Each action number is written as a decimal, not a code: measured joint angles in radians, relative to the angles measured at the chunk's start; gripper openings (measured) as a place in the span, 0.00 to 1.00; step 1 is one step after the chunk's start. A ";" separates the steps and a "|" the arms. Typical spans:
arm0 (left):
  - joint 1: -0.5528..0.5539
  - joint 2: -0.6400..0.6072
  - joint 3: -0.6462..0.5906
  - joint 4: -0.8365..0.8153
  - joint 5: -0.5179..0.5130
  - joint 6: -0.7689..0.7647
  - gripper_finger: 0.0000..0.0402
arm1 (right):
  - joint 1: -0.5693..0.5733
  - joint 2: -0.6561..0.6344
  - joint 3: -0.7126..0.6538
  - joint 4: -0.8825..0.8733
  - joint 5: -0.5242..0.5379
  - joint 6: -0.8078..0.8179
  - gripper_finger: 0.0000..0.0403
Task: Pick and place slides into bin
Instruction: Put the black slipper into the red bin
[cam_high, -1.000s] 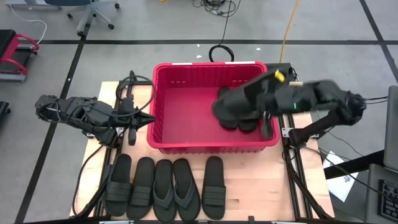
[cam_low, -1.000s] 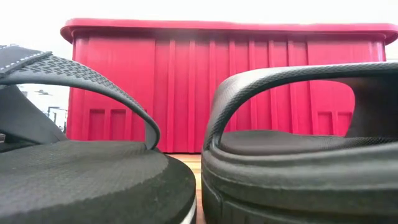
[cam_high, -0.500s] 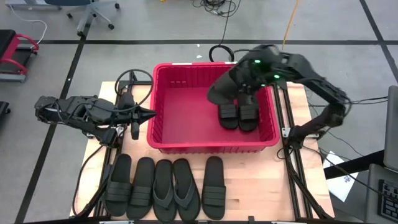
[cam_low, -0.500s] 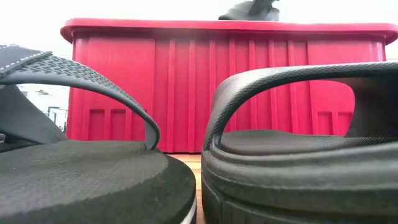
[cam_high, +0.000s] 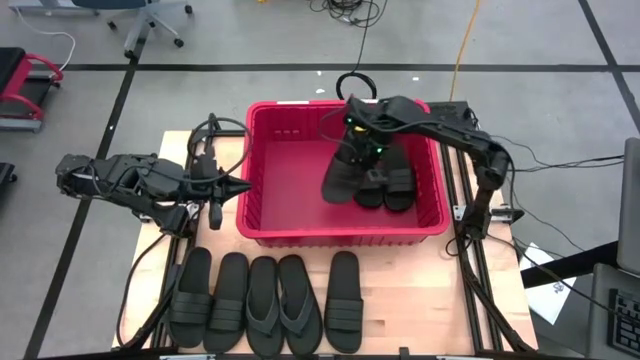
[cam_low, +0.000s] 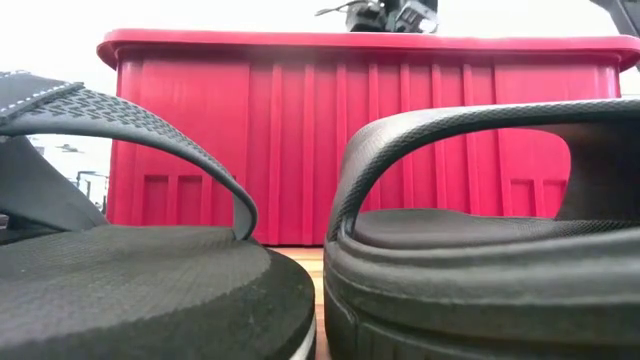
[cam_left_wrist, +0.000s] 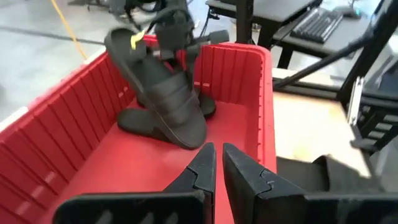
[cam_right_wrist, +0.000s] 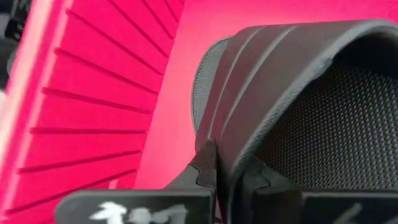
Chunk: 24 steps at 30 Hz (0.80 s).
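The red bin (cam_high: 262, 170) stands at the table's middle. Two black slides (cam_high: 385, 187) lie side by side on its floor at the right. My right gripper (cam_high: 360, 128) reaches over the bin from the right and is shut on a third slide (cam_high: 342, 178), which slants down into the bin; it also shows in the left wrist view (cam_left_wrist: 163, 93). My left gripper (cam_high: 236, 187) is shut and empty just outside the bin's left wall. Several more slides (cam_high: 265, 300) lie flat in a row by the near edge. My right gripper pinches the slide's wide ribbed strap (cam_right_wrist: 231, 118) at its edge, one finger (cam_right_wrist: 205, 163) on the outer side and one (cam_right_wrist: 261, 180) under the strap. The fingers point down from above. The slide hangs tilted, its lower end (cam_left_wrist: 186, 134) at the bin floor; whether it touches, I cannot tell.
The bin's left half (cam_high: 290, 180) is bare red floor. Cables (cam_high: 205, 135) lie on the table on the near side of my left arm. A strip of bare wood (cam_high: 420, 300) lies right of the row of slides. In the low view two slides (cam_low: 470, 250) stand before the bin wall (cam_low: 300, 150).
My right gripper has swung with the slide from over the bin's right side to its far edge, then toward the left and down into the bin. The slide has turned and now slants, its free end low beside the two lying slides.
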 joint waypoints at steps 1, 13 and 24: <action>0.000 0.000 0.000 -0.002 -0.001 0.023 0.06 | 0.001 0.009 0.000 0.003 0.000 -0.007 0.01; 0.003 -0.006 0.000 -0.022 -0.101 0.044 0.06 | -0.023 0.082 0.000 0.159 -0.021 -0.198 0.01; 0.048 -0.009 0.000 -0.042 -0.167 0.065 0.06 | -0.059 0.184 -0.001 0.042 -0.188 -0.356 0.01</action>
